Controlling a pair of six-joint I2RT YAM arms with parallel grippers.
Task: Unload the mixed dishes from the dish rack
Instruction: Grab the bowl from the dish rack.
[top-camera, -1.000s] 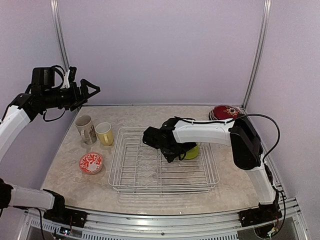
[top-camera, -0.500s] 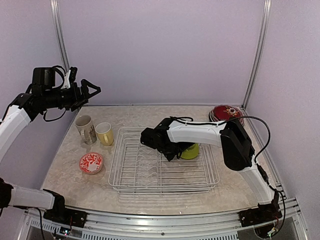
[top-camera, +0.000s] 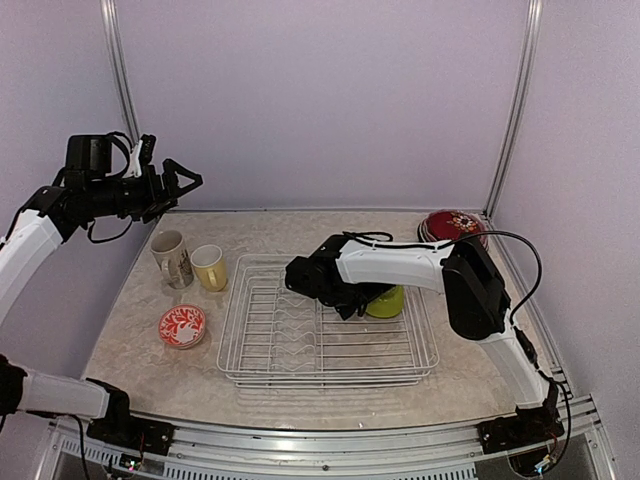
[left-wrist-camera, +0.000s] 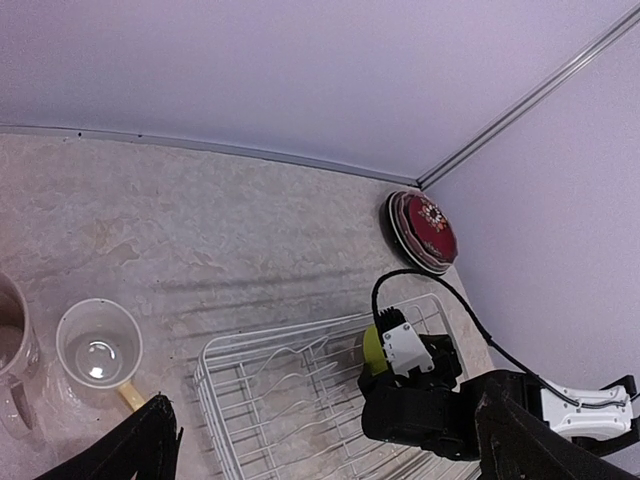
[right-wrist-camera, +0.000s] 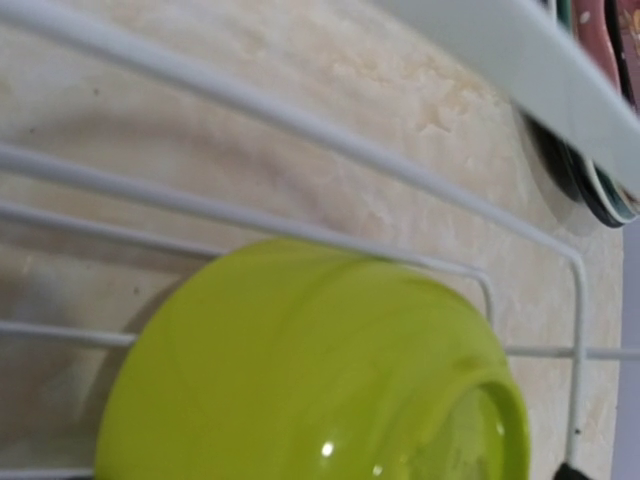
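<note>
Work looks close to finished: by my reckoning a single bowl remains to be lifted out. Over on the left, the left gripper (top-camera: 186, 182) hangs high above the table's far left corner, jaws wide apart and holding nothing. Below it the cream mug (top-camera: 172, 257) and yellow mug (top-camera: 209, 266) stand upright side by side on the table (top-camera: 130, 350), just left of the rack, with the small bowl (top-camera: 182, 325) nearer the front, also outside it. The rack (top-camera: 270, 372) in the middle shows bare wire across nearly all of it (no plate or mug among the tines that I can see). The one thing inside is the green bowl (top-camera: 388, 302), tipped over near the rack's far right side. The right gripper (top-camera: 352, 300) is down in the rack right beside that bowl, jaws spread wide, with no grip on it that I can make out. Furthest right, the plates (top-camera: 452, 224) sit stacked in the far right corner, apart from the rack.
</note>
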